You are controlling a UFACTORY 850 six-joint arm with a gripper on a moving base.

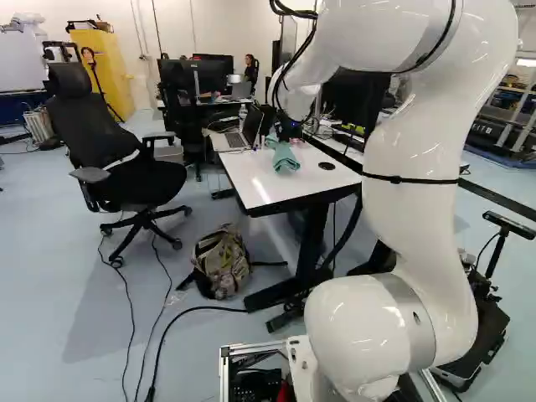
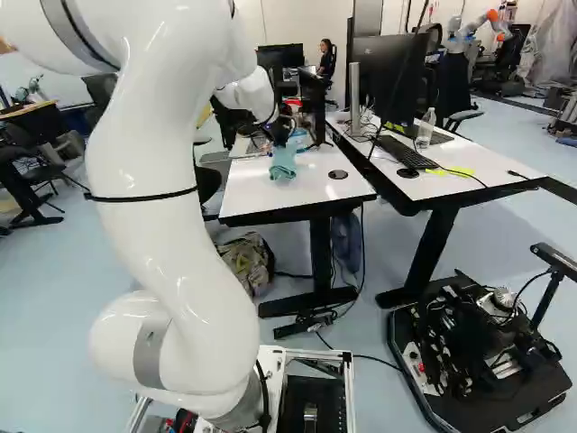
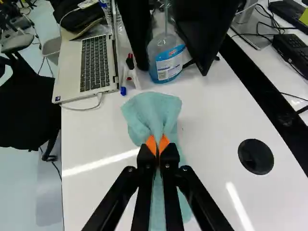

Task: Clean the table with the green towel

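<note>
Green towel (image 3: 151, 111) is pinched mid-length by the tool (image 3: 157, 145), slack at both ends, presumably so the table (image 3: 211, 130) can be wiped.

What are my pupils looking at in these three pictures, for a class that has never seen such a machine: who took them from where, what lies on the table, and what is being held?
The machine is a white robot arm on a moving base. Two pictures come from cameras on that base, behind the arm, one to its left and one to its right. The third comes from the arm's wrist, looking along its black gripper at a white table.

The gripper's two orange-padded fingers pinch a green towel, which spreads out ahead of them and trails beneath. Also on the table are an open laptop and a bottle with a blue label; a black disc shows in its surface.
</note>
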